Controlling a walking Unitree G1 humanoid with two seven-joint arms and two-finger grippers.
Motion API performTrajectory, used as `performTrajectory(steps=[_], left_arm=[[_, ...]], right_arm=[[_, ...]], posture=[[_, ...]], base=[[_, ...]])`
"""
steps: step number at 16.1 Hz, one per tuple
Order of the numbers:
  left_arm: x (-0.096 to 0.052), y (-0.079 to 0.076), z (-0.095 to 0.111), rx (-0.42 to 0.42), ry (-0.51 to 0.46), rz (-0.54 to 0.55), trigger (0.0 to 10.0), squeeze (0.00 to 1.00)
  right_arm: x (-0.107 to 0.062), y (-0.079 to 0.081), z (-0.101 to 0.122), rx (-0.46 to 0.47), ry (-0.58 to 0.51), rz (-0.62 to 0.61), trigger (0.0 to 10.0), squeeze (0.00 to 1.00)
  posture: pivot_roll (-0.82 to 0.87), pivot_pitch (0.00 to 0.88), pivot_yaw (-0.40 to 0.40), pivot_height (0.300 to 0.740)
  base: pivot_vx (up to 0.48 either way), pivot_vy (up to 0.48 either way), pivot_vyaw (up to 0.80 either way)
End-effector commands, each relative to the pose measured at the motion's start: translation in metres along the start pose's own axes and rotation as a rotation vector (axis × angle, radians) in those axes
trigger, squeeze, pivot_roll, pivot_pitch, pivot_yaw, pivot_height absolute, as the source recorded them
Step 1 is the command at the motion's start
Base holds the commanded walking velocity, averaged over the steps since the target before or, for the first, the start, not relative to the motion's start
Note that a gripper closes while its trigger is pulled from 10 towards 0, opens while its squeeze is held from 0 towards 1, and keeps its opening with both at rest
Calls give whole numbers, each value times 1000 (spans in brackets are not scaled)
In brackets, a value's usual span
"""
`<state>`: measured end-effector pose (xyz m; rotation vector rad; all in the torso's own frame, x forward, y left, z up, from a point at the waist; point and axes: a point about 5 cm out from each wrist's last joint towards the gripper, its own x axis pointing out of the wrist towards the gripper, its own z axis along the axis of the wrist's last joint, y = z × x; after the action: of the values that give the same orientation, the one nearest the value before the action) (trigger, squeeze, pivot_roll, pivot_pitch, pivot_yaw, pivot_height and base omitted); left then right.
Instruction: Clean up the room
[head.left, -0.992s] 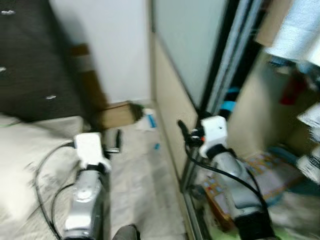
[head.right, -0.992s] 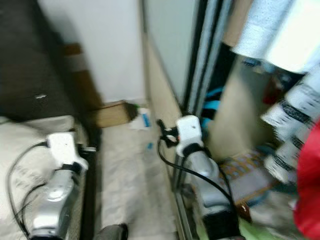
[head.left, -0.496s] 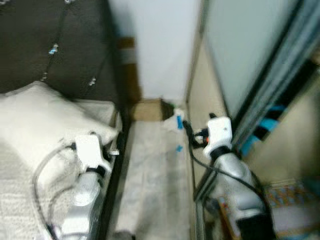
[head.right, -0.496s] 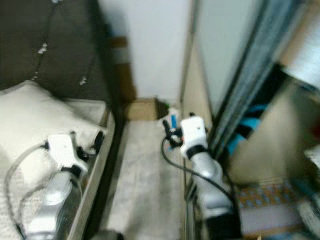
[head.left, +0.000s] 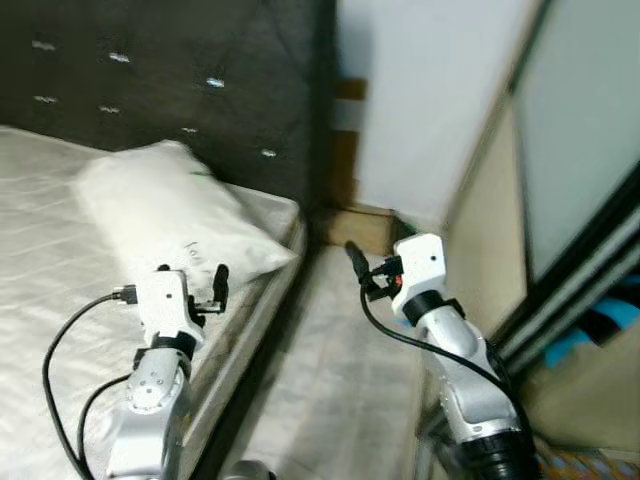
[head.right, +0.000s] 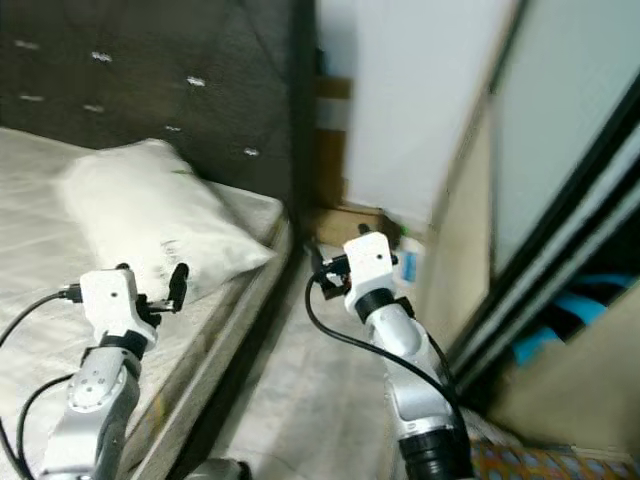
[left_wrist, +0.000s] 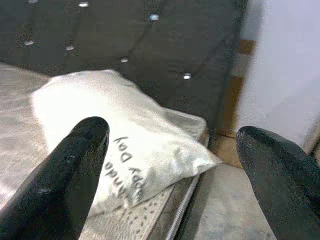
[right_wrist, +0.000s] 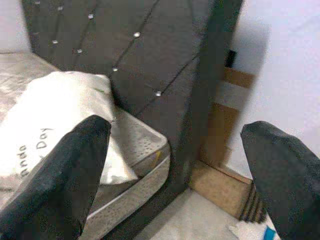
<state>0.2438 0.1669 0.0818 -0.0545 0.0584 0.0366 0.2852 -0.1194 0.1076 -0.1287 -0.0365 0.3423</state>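
Note:
A white pillow (head.left: 170, 215) with dark lettering lies at the head of a bed, on a pale mattress (head.left: 50, 250) against a dark tufted headboard (head.left: 200, 80). My left gripper (head.left: 215, 290) hovers over the mattress edge just short of the pillow, open with nothing between its fingers (left_wrist: 75, 165). My right gripper (head.left: 358, 265) hangs over the narrow floor strip beside the bed, also open and empty. A small white and blue packet (head.right: 410, 262) lies on the floor near the far wall, beyond the right gripper.
A flat cardboard box (head.left: 365, 228) lies at the end of the floor strip (head.left: 340, 390) by the white wall. A sliding wardrobe door (head.left: 590, 170) bounds the strip on the right; blue cloth (head.left: 605, 325) shows past its frame.
The camera has swung left: the bed, pillow and headboard have come into view and the open wardrobe has slid out to the right. Both arms hold the same pose.

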Motion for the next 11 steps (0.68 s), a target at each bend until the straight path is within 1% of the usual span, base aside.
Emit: performTrajectory(steps=[1, 7, 11], left_arm=[[1, -4, 3, 10, -8, -12, 10000, 0], [1, -5, 2, 2, -4, -11, 10000, 0], [1, -8, 2, -2, -11, -29, 10000, 0]], right_arm=[[-1, -4, 2, -4, -2, -11, 10000, 0], [2, -3, 3, -9, -2, 6, 10000, 0], [2, -2, 2, -12, -2, 14, 10000, 0]], posture=[[-12, 0, -34, 740], [-5, 0, -39, 740], [-2, 0, -38, 740]], base=[[0, 0, 800], [0, 0, 800], [0, 0, 800]])
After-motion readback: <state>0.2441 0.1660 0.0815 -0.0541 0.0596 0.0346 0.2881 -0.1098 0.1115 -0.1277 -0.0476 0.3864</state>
